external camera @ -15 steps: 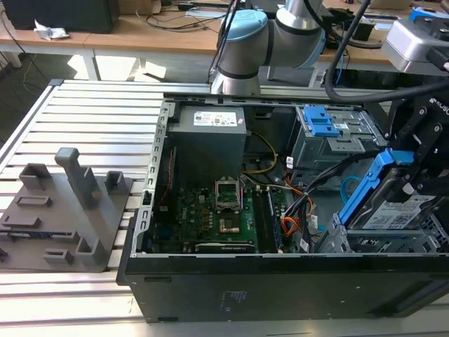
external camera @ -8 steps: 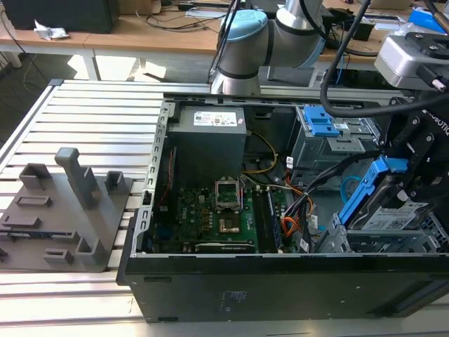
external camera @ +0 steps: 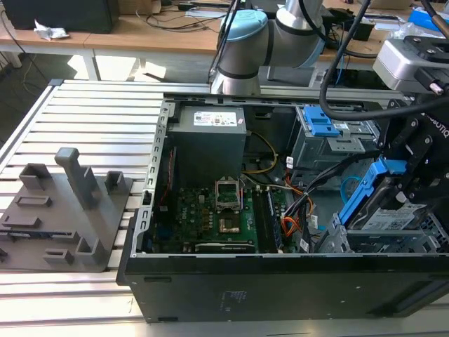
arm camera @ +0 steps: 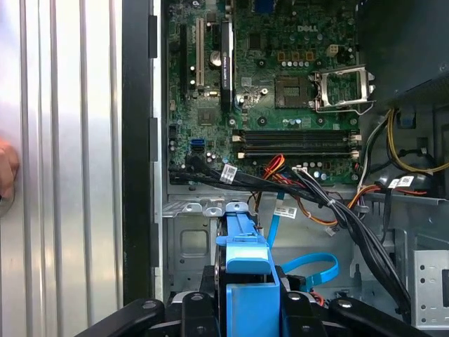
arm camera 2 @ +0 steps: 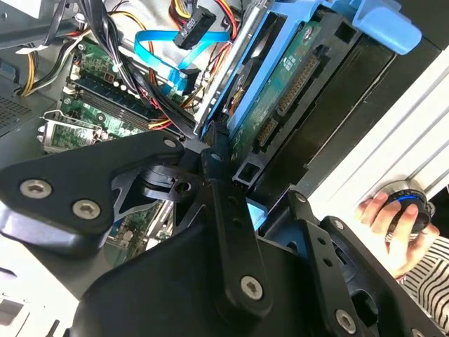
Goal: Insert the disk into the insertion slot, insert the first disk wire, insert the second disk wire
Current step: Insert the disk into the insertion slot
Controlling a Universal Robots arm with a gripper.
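Stage: first step, in progress. Your hand (arm camera: 247, 307) is closed on the disk (external camera: 386, 219), gripping it by the blue carrier (arm camera: 245, 261).

In the exterior view the disk sits tilted inside the open computer case (external camera: 280, 284), at the exterior view's right. Its lower end is at the mouth of the insertion slot (external camera: 417, 242) and its upper end is raised above the cage.

Judgement: the disk is entered partway at most and not seated.

Neither wire is inserted yet. The blue data cable (arm camera: 310, 265) lies looped in the case just beside the carrier. In the second wrist view the disk's connectors look bare. I cannot tell which lead is the second wire.
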